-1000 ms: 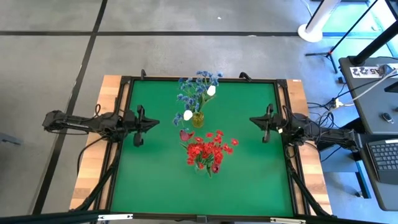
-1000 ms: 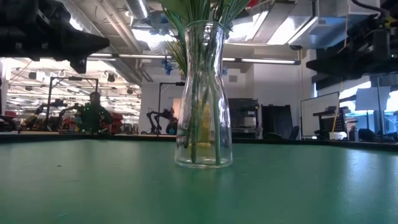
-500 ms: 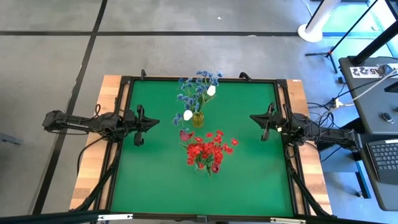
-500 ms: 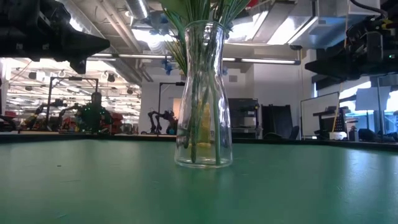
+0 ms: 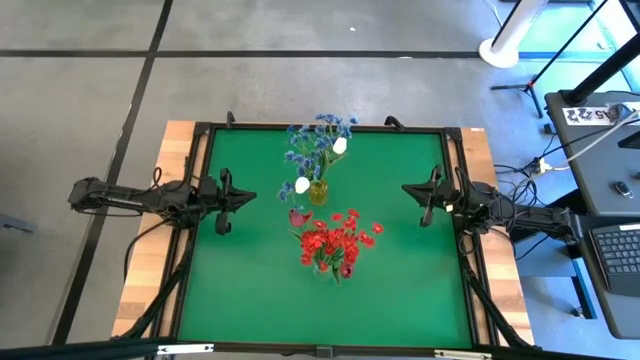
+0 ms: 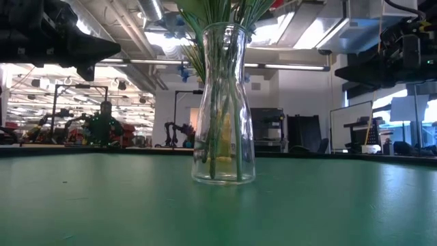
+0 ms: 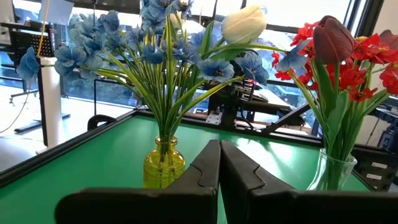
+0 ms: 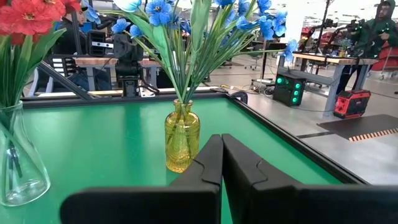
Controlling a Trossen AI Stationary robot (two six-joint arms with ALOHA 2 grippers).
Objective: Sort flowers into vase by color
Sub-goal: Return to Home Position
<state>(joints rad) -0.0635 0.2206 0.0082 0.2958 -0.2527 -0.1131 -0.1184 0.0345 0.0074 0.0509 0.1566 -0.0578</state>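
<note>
High view: blue sprays point(image 5: 318, 135) and white buds point(image 5: 302, 185) stand in the yellow vase point(image 5: 318, 192), red flowers point(image 5: 335, 240) fill the clear glass vase point(image 6: 223, 102) just beside it, and the left gripper point(image 5: 245, 197) and right gripper point(image 5: 408, 190) flank it, well apart, both clenched empty.

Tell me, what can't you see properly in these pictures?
- Left wrist view: the left gripper and its dark body cover the bottom of the yellow vase.
- Low view: the top edge cuts off whatever rises above the neck of the clear vase. This vase also hides most of the yellow vase behind it.
- High view: the red flowers cover the clear vase beneath them.
</note>
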